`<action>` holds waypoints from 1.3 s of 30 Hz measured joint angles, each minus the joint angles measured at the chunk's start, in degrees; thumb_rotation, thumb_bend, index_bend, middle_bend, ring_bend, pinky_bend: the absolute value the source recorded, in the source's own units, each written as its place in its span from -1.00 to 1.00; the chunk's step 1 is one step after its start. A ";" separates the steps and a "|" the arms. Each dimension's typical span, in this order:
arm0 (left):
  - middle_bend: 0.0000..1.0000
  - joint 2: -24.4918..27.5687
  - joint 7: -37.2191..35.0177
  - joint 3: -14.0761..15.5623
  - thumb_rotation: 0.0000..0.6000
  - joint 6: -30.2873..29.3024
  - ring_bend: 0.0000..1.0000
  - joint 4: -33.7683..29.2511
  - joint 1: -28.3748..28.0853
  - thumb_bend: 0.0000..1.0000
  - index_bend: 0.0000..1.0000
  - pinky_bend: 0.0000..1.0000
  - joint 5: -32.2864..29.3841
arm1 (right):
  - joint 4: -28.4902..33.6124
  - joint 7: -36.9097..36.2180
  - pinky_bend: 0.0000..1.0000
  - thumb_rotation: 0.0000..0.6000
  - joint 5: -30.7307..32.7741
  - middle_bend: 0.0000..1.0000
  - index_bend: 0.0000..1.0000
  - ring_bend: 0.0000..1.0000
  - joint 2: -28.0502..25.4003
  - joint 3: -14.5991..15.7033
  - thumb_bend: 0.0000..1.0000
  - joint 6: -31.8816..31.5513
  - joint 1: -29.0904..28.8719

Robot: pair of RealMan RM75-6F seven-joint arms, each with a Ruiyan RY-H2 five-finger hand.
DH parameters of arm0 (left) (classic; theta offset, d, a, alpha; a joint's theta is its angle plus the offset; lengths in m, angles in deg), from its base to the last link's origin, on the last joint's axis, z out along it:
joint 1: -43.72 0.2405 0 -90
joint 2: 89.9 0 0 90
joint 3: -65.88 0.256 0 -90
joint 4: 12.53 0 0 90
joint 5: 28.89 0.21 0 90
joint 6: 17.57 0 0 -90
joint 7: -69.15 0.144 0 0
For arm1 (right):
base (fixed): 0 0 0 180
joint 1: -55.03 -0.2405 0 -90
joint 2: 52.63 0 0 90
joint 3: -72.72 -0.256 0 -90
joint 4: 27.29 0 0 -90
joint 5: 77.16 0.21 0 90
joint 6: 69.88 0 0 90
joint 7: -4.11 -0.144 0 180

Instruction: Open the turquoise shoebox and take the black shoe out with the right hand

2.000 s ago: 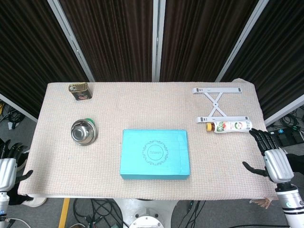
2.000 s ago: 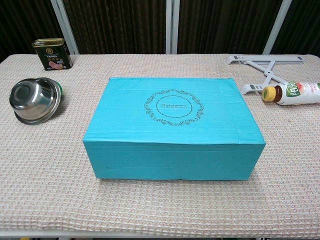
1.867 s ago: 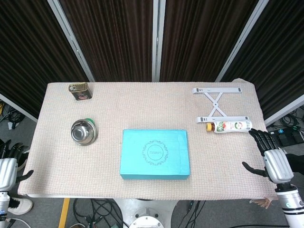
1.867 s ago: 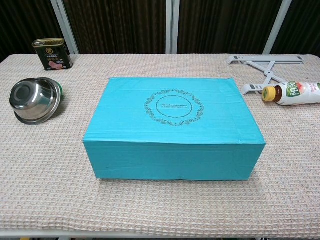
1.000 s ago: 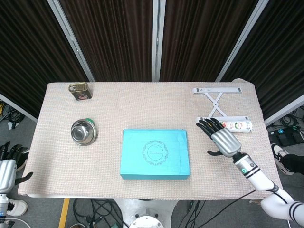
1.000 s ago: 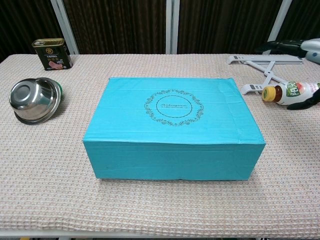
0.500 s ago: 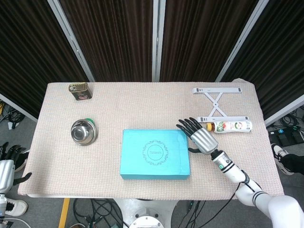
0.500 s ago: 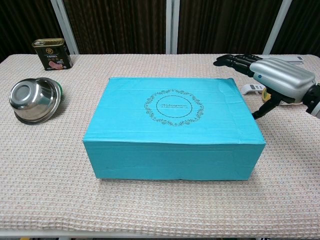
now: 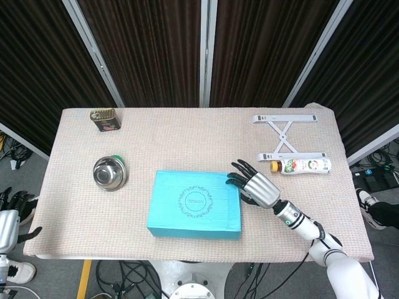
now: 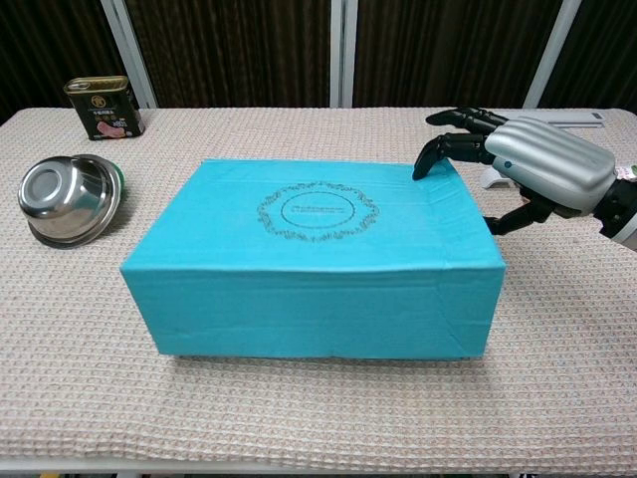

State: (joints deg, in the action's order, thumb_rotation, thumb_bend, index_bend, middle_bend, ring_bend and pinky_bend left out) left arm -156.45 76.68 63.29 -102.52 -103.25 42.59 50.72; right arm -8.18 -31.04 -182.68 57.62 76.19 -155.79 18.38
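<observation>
Turquoise shoebox (image 10: 318,254) at tabletop (image 9: 187,134) centre-front, lid closed, black shoe presumably inside, not visible. Right hand (image 10: 542,164) at box's right rear corner, fingers (image 10: 438,151) apart, tips curled onto lid top near edge, thumb reaching toward right side wall; nothing gripped. Left hand (image 9: 7,227) off tabletop, well left of box, fingers apart, idle.

Step in hand, by judgement: lifting lid. Best done w/ fingertips hooked under lid lip rather than pressed on top, raising slow and straight so base doesn't slide or tip; hinge side unclear.

Round ornamental emblem printed on lid, wording inside too small to read. Left of box: steel bowl (image 10: 68,202); behind it a dark tin (image 10: 103,107), label illegible. Right of box: lying bottle (image 9: 299,166) w/ green-white label, unreadable, beside white folding stand (image 9: 285,134).
</observation>
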 measured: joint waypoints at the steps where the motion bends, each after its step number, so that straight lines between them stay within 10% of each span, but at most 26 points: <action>1: -0.64 0.01 -0.03 -0.01 1.00 0.00 -0.94 0.01 0.01 -0.90 -0.50 -0.79 -0.03 | -0.04 -0.66 -1.00 1.00 0.20 -0.18 -0.12 -0.95 0.11 0.01 -0.07 -0.06 0.00; 10: -0.64 -0.20 -0.37 -0.07 1.00 0.41 -0.94 0.36 -0.29 -0.90 -0.50 -0.79 0.05 | 7.63 -13.17 -1.00 1.00 6.70 -0.02 -0.05 -0.88 -1.15 -3.00 -0.01 6.07 -0.20; 28: -0.64 -0.79 -2.54 0.09 1.00 0.44 -0.94 1.90 -0.10 -0.90 -0.50 -0.79 0.26 | 47.73 -35.88 -1.00 1.00 28.55 -0.03 -0.08 -0.93 -18.41 -16.26 -0.16 38.52 -5.84; 34: -0.64 -0.83 -3.35 0.11 1.00 0.58 -0.94 2.31 -0.18 -0.90 -0.50 -0.79 0.50 | 49.68 -34.98 -1.00 1.00 33.32 -0.21 -0.32 -1.00 -18.87 -19.23 -0.20 42.44 -7.12; 39: -0.64 -0.94 -4.17 0.18 1.00 0.90 -0.94 2.80 -0.22 -0.91 -0.50 -0.79 0.53 | 50.82 -32.48 -1.00 1.00 37.99 -0.64 -0.89 -1.00 -18.73 -21.42 -0.28 45.69 -7.87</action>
State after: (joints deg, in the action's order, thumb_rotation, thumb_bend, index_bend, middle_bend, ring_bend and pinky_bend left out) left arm -157.40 72.51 63.47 -101.62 -100.44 42.37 51.25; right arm 42.65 -63.52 -144.69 38.89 54.77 -110.10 10.50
